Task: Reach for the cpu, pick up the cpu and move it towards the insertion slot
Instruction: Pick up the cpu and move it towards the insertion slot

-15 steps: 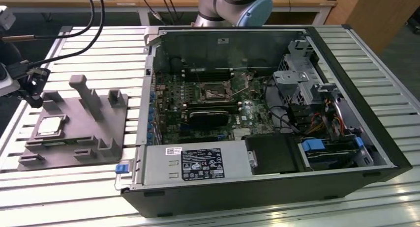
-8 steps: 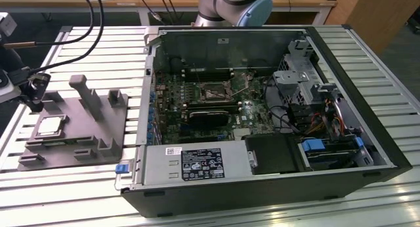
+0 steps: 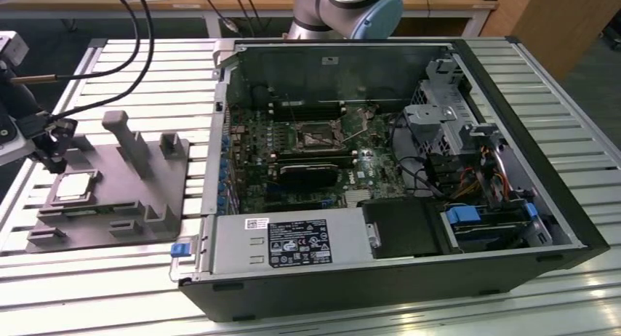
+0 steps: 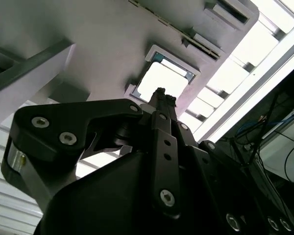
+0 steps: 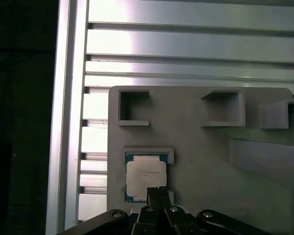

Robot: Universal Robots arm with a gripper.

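First wrist view puts the jaws just over one edge of the cpu [image 5: 145, 178]. As far as I can judge they are drawn together, with nothing between them. The cpu lies flat, shiny side up, in a shallow pocket of the grey plate [image 5: 196, 147], which rests on the slatted surface [image 5: 186, 44]. In the exterior view it sits at that view's left, well apart from the insertion slot [image 3: 318, 138] inside the open computer case [image 3: 388, 285].

The likely trouble is the grip. Jaws brought down together would press on the lid instead of taking it. The pocket's raised rim leaves little room beside the thin edges, so a jaw could land on the rim, or a tilted lift could snag a corner. The smooth metal could also slip on the way over the case wall.

Being slightly oblong, the cpu has a long axis. Its sides run parallel to the plate's edges and its face points straight up.
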